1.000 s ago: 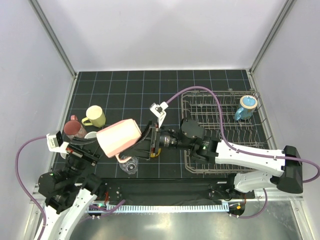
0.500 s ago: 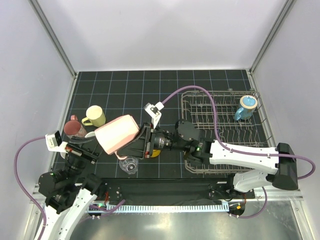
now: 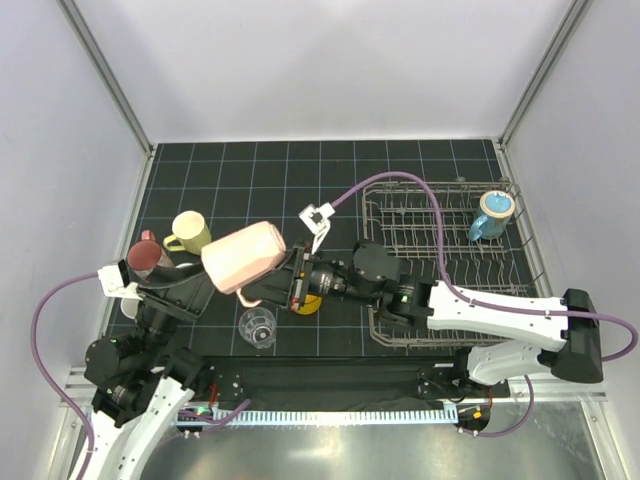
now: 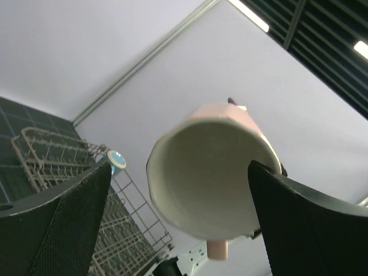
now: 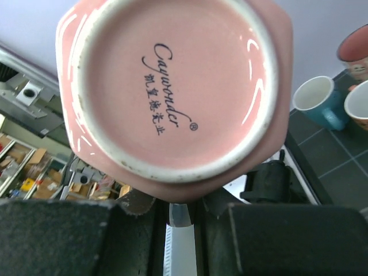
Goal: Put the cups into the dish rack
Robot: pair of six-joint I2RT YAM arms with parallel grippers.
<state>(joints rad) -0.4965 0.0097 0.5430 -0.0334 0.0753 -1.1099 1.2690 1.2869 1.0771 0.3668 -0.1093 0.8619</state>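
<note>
Holding a pink mug in mid-air, ready for the dish rack

Seen from above, the pink mug (image 3: 245,258) lies on its side in the air, left of centre over the dark gridded table (image 3: 250,180). The right gripper (image 3: 282,288) is closed tight on it, apparently at the handle on the underside. The wrist view shows the mug's base filling most of the picture, with the fingers together beneath it. The left gripper (image 3: 185,280) sits at the mug's open mouth. Its fingers (image 4: 63,230) are spread wide on either side of the rim and touch nothing.

To do this step well, the left arm should probably draw clear first. The right arm can then carry the mug rightward, well above the near wall of the dish rack (image 3: 440,200). A thin grip on the handle may let the mug swing, so a slow, level carry seems wise. Lowering it between tines in open space would keep it apart from the blue mug (image 3: 492,215).

Counted:
- One rack.
- Two arms.
- Five cups in plain view: the pink mug, the blue mug in the rack's far right corner, a pale yellow mug (image 3: 192,233), a maroon mug (image 3: 148,256) and a glass tumbler (image 3: 258,327).
- One orange-yellow sliver (image 3: 312,305) under the right gripper, which may be a sixth cup.
</note>
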